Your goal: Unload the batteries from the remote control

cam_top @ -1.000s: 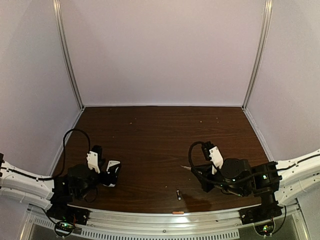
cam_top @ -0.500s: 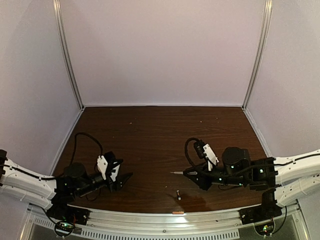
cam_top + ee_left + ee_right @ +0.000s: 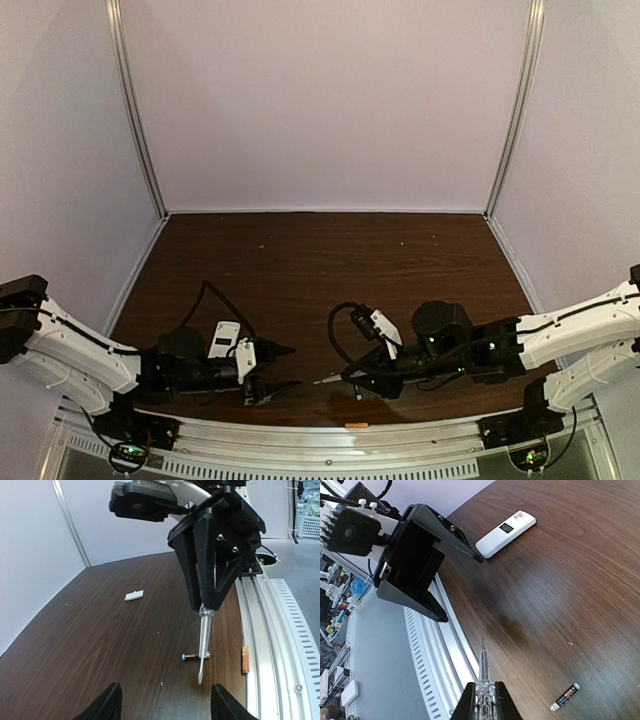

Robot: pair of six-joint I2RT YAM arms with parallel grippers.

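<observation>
- Left gripper (image 3: 290, 367) hovers at the table's (image 3: 330, 260) near edge, its black angular jaws apart with nothing between them.
- Right gripper (image 3: 482, 696) is clamped on the slim silvery screwdriver (image 3: 482, 662).
- The flat white remote control (image 3: 505, 534) lies just beyond the left gripper.
- The dark battery (image 3: 196, 656) lies on the wood grain near that edge, and the orange battery (image 3: 245, 660) rests on the ribbed metal rail (image 3: 265, 630).

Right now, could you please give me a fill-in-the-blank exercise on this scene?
The right gripper is shut on a ____.
The left gripper stands ____.
The dark battery lies on the wooden ____.
The orange battery lies off the wood, on the metal ____.
Missing: screwdriver; open; table; rail.
</observation>
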